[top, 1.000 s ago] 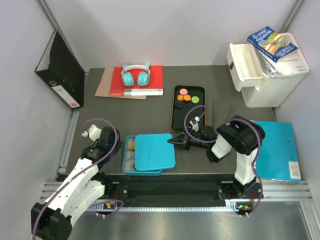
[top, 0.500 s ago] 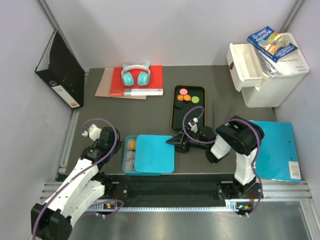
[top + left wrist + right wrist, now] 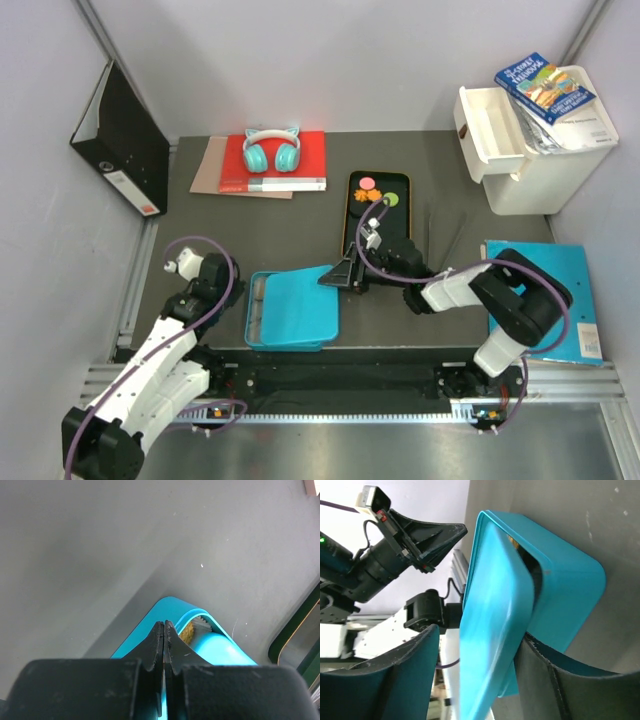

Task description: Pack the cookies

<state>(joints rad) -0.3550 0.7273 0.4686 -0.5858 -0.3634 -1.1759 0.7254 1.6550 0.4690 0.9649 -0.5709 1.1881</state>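
Note:
A teal box [image 3: 262, 318] lies in front of the arms, and its teal lid [image 3: 300, 305] rests tilted over it. My right gripper [image 3: 337, 277] is open at the lid's right edge. In the right wrist view the lid [image 3: 490, 630] stands between the spread fingers of the right gripper [image 3: 479, 632], near the right one and apart from the left. An orange cookie [image 3: 187, 632] in a paper cup peeks from the box corner [image 3: 220, 652]. My left gripper [image 3: 235, 286] is shut and empty just off that corner. Pink, orange and green cookies [image 3: 372, 195] lie on a black tray [image 3: 350, 222].
Teal headphones [image 3: 271, 150] sit on a red book [image 3: 312, 155] at the back. A black binder [image 3: 122, 140] leans on the left wall. A white drawer unit [image 3: 540, 150] carrying a book stands back right, and a blue folder [image 3: 560, 290] lies under the right arm.
My right gripper has opened and reached left, and the lid has slid slightly left over the box, hiding more of the cookies inside. The left arm has stayed still.

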